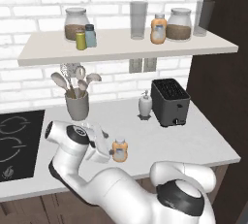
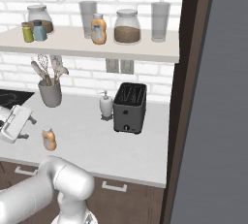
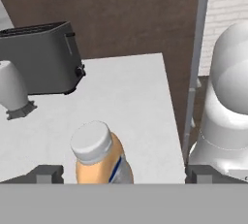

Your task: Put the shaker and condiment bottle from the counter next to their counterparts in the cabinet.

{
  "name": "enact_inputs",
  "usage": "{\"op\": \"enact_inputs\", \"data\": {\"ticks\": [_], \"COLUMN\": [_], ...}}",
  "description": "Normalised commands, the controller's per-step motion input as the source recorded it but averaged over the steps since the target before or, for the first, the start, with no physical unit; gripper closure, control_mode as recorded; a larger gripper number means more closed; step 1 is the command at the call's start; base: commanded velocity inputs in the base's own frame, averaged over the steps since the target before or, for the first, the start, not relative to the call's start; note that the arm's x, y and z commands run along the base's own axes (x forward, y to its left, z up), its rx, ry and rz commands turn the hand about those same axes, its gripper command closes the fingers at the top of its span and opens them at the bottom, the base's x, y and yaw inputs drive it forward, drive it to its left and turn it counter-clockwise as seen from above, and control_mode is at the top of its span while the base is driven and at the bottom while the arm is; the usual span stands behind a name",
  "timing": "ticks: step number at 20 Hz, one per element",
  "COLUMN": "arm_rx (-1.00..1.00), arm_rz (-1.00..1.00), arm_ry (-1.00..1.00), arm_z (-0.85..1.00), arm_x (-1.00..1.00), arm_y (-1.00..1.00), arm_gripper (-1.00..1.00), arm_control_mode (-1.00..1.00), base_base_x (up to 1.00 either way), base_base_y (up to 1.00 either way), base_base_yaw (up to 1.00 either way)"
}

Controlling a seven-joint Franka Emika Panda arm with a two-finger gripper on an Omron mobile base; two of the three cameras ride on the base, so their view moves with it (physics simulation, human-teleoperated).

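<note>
The counter (image 1: 193,140) carries the toaster (image 1: 169,102) and, nearer its front edge, the upright orange bottle (image 1: 119,150). The shelf (image 1: 126,46) already holds the yellow-green shaker (image 1: 81,40). The gripper (image 3: 123,174) stands wide apart short of the bottle (image 3: 99,157), holding nothing; closing off-centre could tip it over.

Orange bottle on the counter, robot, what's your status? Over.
Gripper open, short of bottle. Bottle upright on counter, not gripped. Shaker already on shelf. Nothing in the way.
</note>
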Motion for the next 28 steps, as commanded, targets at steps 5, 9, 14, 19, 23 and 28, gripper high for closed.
{"op": "enact_inputs", "data": {"ticks": [5, 9, 14, 19, 23, 28], "arm_rx": [0.04, 0.0, 0.0, 0.0, 0.0, 0.01], "arm_rz": [-0.17, -0.14, -0.09, -0.01, 0.0, 0.0], "arm_ry": [0.08, 0.08, 0.04, 0.0, 0.0, 0.0], "arm_z": [-0.18, 0.0, -0.03, -0.19, -0.26, -0.15], "arm_x": [0.14, 0.14, 0.12, 0.24, 0.15, 0.01], "arm_y": [0.0, 0.0, 0.0, 0.0, -0.02, -0.01], "arm_gripper": [-1.0, -1.0, -1.0, -1.0, -1.0, -1.0], "arm_control_mode": [-1.0, -1.0, -1.0, -1.0, -1.0, -1.0], "base_base_x": [0.0, 0.0, 0.0, 0.0, 0.0, 0.0], "base_base_y": [0.0, 0.0, 0.0, 0.0, 0.0, 0.0], "base_base_yaw": [0.0, 0.0, 0.0, 0.0, 0.0, 0.0]}}
